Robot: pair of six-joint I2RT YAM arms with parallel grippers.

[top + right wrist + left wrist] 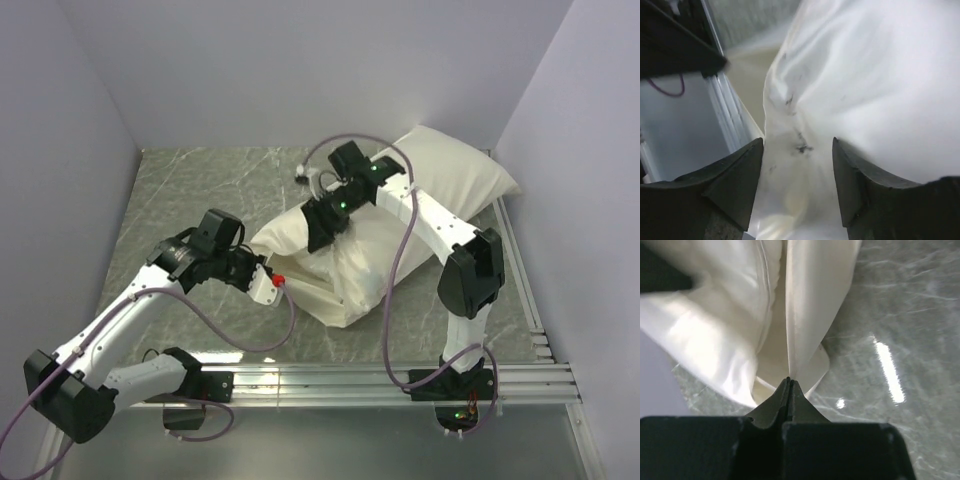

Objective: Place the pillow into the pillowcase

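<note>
Here, left pincer (789,381) clenched on pillowcase (810,300) edge, right pincer (797,165) released, seemingly astride the same smudged fabric.

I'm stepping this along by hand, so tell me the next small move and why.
Probably close the right gripper on the fold between its open jaws and tug the pillowcase farther over the pillow: the left gripper pinches the case's edge, and most of the pillow is inside.

A grey-green marbled surface (200,190) is bordered by aluminium rails (400,380) along the near edge. The wrinkled pillowcase (345,290) is laid near the centre and, with the plump pillow (460,175) inside it, is extended towards the far right corner.
</note>
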